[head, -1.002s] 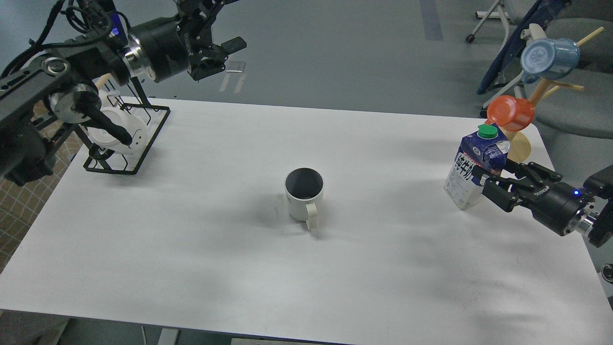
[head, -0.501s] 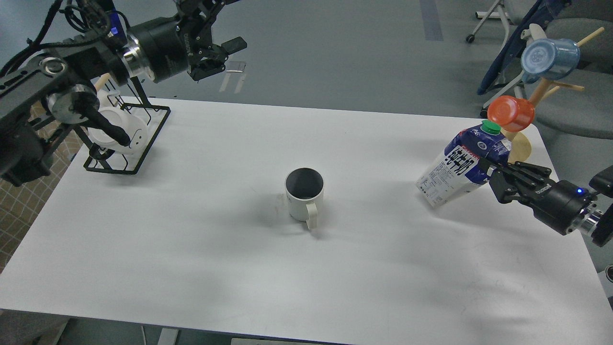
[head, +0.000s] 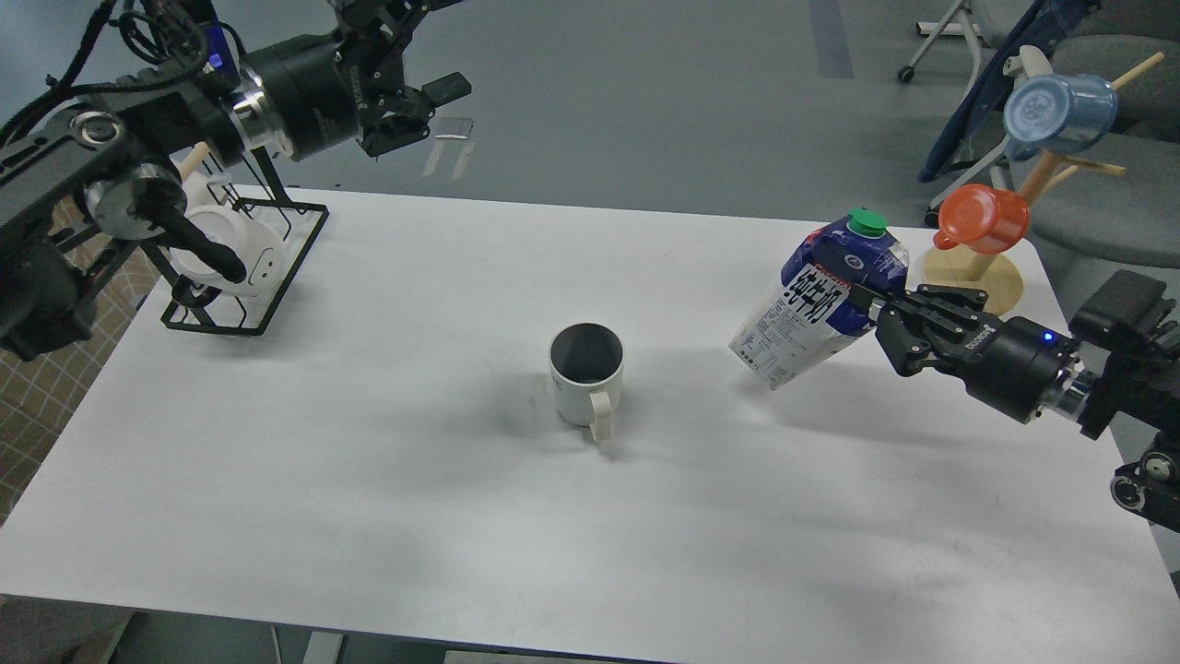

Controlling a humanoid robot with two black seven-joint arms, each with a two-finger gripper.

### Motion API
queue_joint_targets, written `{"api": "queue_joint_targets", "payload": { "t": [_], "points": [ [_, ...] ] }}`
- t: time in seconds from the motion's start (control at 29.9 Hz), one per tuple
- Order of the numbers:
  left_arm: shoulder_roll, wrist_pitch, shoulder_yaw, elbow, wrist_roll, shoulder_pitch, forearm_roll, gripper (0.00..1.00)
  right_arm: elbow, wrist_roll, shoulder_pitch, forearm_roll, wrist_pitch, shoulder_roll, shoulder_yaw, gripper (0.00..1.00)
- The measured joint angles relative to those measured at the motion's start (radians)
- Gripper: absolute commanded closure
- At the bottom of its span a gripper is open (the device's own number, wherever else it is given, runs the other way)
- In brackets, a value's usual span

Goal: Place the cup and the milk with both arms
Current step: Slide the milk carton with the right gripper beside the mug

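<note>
Right of the cup (head: 586, 373), my right gripper (head: 890, 318) pinches the tilted milk (head: 816, 300); far left of the cup, my left gripper (head: 419, 101) is spread

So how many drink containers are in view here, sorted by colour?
Cream-white cup with dark inside, on the table: 1
White cup in the black rack: 1 that I can make out
Orange cup on the wooden tree: 1
Blue cup on the tree: 1
Blue-and-white milk, tilted in the right end effector: 1
Total: 5
</note>
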Motion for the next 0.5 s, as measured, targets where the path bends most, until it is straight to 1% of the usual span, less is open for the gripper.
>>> {"api": "queue_joint_targets", "payload": {
  "t": [0.27, 0.5],
  "points": [
    [0.0, 0.0, -0.003, 0.0, -0.001, 0.007, 0.0, 0.02, -0.07, 0.0, 0.144, 0.006, 0.0, 0.146, -0.164, 0.98],
    [0.0, 0.001, -0.003, 0.0, -0.002, 0.015, 0.0, 0.02, -0.141, 0.0, 0.176, 0.011, 0.0, 0.256, -0.19, 0.97]
  ]
}}
